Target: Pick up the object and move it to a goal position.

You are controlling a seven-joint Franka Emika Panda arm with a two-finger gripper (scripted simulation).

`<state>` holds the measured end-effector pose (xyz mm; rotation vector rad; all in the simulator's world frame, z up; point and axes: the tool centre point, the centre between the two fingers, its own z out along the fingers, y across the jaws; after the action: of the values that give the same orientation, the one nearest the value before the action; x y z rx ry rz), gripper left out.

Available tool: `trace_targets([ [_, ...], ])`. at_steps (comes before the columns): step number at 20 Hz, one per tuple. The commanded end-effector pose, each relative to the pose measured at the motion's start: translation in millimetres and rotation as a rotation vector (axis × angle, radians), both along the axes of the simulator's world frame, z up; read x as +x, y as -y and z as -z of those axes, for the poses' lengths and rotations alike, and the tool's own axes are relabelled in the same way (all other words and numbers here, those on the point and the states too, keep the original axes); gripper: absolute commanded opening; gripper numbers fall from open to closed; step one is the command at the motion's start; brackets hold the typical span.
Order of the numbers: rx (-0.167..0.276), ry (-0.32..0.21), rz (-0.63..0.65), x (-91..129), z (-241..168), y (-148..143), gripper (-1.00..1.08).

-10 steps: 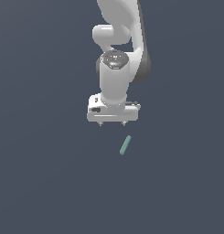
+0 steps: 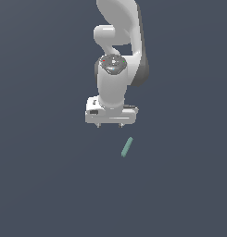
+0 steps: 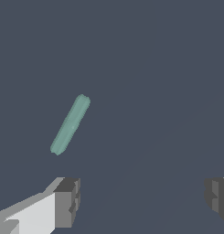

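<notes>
Green bar (image 2: 127, 147) is what the arm has to pick up. It lies flat and slanted on the dark grey floor (image 2: 40, 185), far from every edge we can see, and nothing touches it. It is thin and short, so it should fit between the fingers. The white gripper (image 2: 109, 126) hangs above it and a bit to one side, not lined up with it. Its fingers (image 3: 66, 202) are spread wide apart and hold nothing. The arm points straight down.

Bare floor all round the teal bar (image 2: 127, 147); seemingly nothing beside it
</notes>
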<state>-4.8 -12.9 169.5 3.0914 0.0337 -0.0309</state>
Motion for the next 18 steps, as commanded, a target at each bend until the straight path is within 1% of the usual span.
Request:
trace_targets([
  [1, -0.007, -0.005, 0.004, -1, 2, 4, 1.0],
  [9, -0.003, -0.002, 0.022, 1, 6, -1, 1.0],
  [18, 0.01, 0.008, 0.125, 10, 27, -21, 1.0],
])
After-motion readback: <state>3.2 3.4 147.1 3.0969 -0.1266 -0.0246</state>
